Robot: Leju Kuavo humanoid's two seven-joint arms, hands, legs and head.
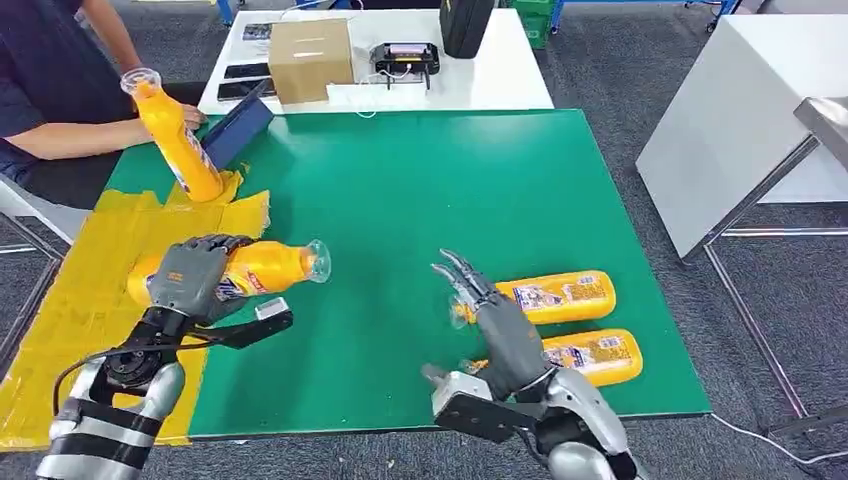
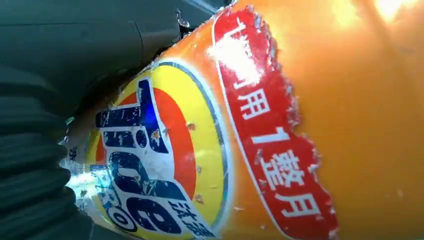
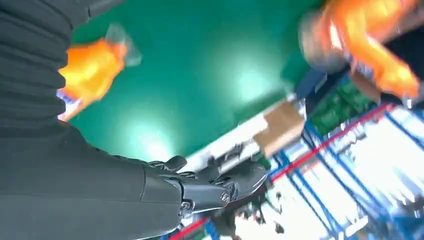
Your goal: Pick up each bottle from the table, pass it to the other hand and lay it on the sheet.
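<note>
A green table carries the work, and a crinkled yellow sheet covers its left side, running down to the near left corner. A person sits at the far left edge, one hand resting behind an upright orange detergent bottle that stands on the far end of the sheet.

The left hand grips a second orange bottle around its body, right at the boundary between sheet and bare green. Its long axis runs roughly parallel to the near edge, with the clear cap end pointing right, toward the table's middle, and its base over the sheet. In the left wrist view the worn label sits tight against the hand. Laying it down looks to call for only a short move leftward, since the sheet lies directly under and beside this hand.

Near the front right corner two more orange bottles lie side by side, a farther one and a nearer one, both lengthwise along the near edge. The right hand hangs just left of them, fingers spread and holding nothing, clearly the nearer hand for the next pick.
</note>
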